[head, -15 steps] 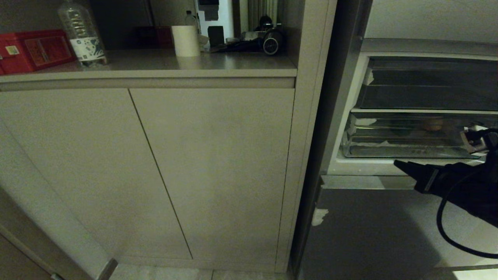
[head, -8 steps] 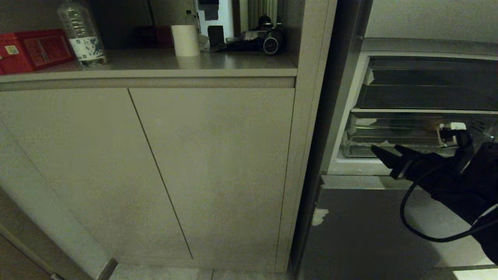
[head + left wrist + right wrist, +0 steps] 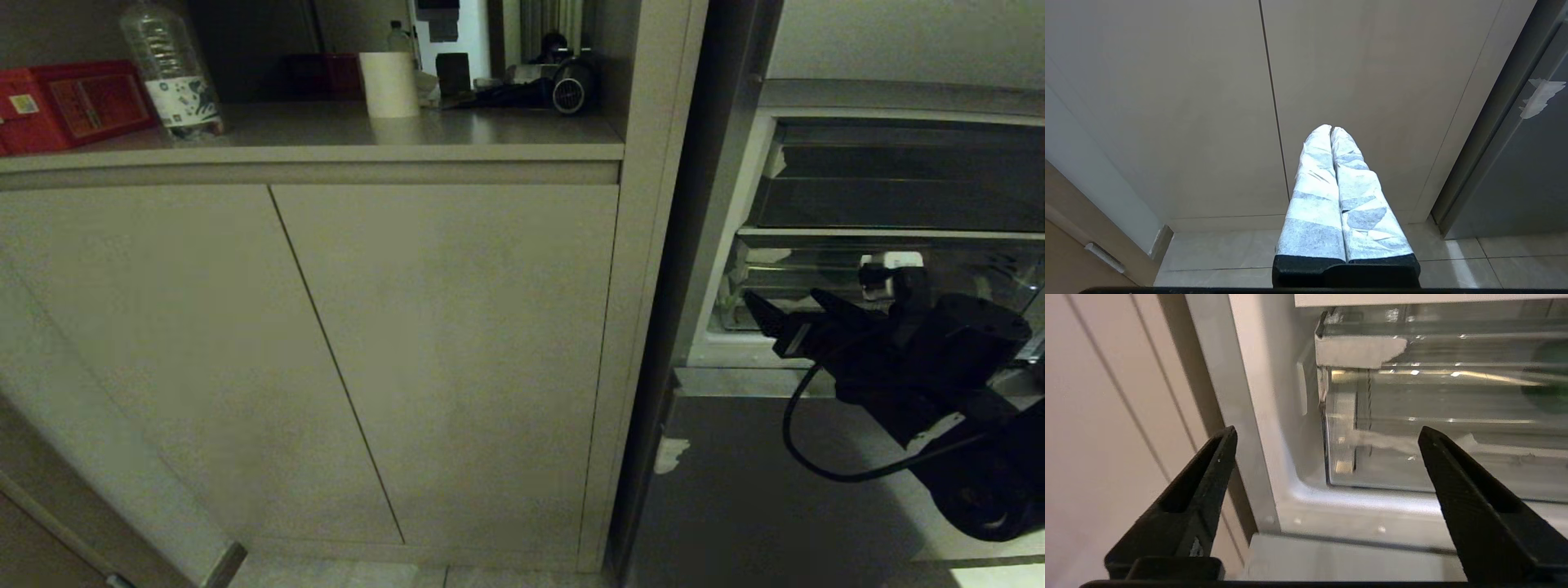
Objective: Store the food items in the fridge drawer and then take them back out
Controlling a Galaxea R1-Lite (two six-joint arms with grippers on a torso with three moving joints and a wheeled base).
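Note:
The fridge drawer (image 3: 804, 278) is a clear bin with white tape on its front corner (image 3: 1359, 351), sitting in the open fridge on the right. My right gripper (image 3: 782, 304) hovers level in front of the drawer's left front corner, apart from it. In the right wrist view the right gripper (image 3: 1327, 430) is open wide with nothing between its black fingers (image 3: 1208, 469). The food items are hidden behind my right arm in the head view. A blurred dark green rounded shape (image 3: 1549, 375) shows through the drawer wall. My left gripper (image 3: 1331, 130), wrapped in white tape, is shut and parked low before the cabinet doors.
A darker bin (image 3: 898, 184) sits above the drawer. Below is a grey fridge front (image 3: 775, 482) with a tape scrap. Left of the fridge stand beige cabinet doors (image 3: 441, 359) under a counter (image 3: 343, 135) holding a bottle, a red box and a paper roll.
My right arm has swung left along the drawer front and risen a little, and its jaws have opened wider. It now covers the orange-brown ball seen inside the drawer a second ago.

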